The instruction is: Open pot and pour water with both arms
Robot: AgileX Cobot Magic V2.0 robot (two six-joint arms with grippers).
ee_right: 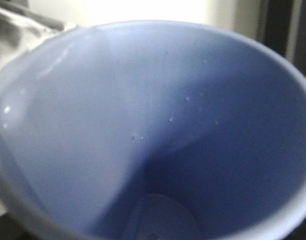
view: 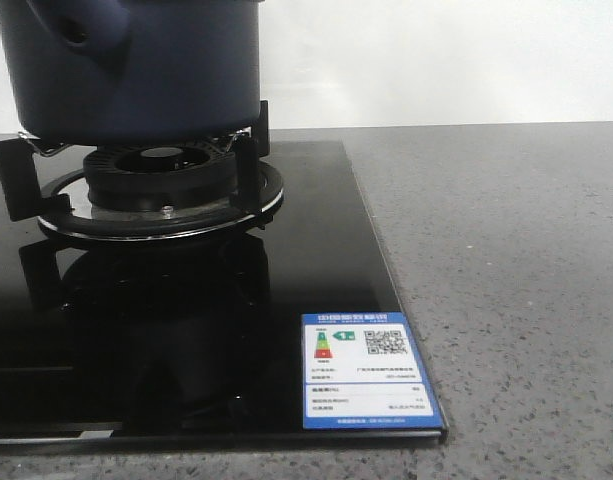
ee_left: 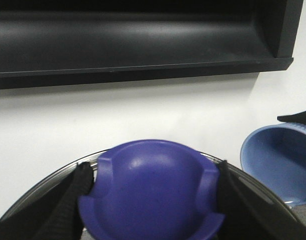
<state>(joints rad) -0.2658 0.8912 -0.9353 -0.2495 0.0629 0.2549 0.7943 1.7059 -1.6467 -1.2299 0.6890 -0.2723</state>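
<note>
Black glass hob (view: pixel 186 350) carries one pot (view: pixel 136 70); one cup (ee_left: pixel 280 162) nearby.

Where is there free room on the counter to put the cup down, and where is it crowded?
Free: the grey countertop right of the glass hob, and the glass in front of the burner, left of the energy label. Crowded: the burner under the pot.

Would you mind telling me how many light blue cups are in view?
1. The light blue cup sits tilted beside the pot's knobbed lid, its interior filling the right wrist view; others may be hidden.
</note>
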